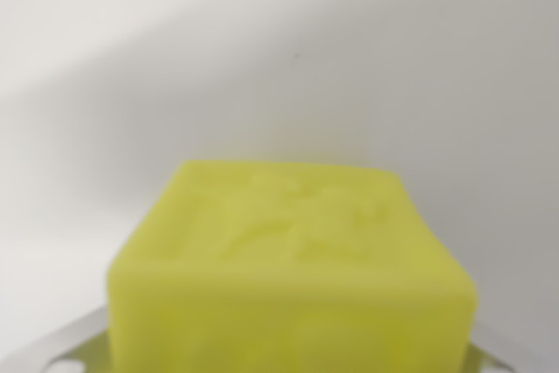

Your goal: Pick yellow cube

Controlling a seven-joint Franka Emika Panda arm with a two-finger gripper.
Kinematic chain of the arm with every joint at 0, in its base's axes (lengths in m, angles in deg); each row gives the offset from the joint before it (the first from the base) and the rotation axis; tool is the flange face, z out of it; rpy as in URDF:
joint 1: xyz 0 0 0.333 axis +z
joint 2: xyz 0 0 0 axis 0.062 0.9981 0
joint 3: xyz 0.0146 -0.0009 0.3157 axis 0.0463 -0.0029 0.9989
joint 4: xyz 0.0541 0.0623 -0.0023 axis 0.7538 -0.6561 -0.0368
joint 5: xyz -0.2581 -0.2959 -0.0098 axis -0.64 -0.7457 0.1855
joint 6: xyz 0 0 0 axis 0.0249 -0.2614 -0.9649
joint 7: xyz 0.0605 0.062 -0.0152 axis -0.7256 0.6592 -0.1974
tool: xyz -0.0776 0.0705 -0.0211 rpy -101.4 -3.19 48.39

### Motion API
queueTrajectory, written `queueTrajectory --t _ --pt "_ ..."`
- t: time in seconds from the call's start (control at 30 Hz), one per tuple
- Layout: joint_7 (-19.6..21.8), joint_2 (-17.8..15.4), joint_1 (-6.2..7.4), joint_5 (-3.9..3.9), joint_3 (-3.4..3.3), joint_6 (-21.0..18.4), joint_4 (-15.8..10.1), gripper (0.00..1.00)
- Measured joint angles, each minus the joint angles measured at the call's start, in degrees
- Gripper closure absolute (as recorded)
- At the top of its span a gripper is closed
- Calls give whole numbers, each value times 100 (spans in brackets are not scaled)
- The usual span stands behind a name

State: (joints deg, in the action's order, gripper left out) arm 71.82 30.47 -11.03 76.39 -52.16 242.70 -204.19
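Lower left corner of the frame: a sliver of grey metal with a slot hole, the left finger [74, 351], poking out beside the block. It sits right at the block's left flank; actual contact is hidden by the block edge.

Centre to bottom: the yellow cube [293, 277], huge and blurred, filling the lower half. Raised relief pattern on its top face, too soft to read. It sits this close to the lens because it lies between the gripper [288, 357] fingers, directly under the wrist camera.

Lower right corner: a second metal sliver, the right finger [498, 357], peeking past the cube's right flank, same arrangement.

So both fingers bracket the cube, one per side, the pose for a side pinch. Clamped or only straddling: cannot tell, the pads are hidden.

Upper half: plain white surface [279, 50] with a soft shadow band. Whether the cube rests on it or is lifted is unclear.
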Motion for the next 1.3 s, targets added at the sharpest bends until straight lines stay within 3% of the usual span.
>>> queueTrajectory --t 1.3 --pt "-20 -1304 3 27 0 -1086 -222 100"
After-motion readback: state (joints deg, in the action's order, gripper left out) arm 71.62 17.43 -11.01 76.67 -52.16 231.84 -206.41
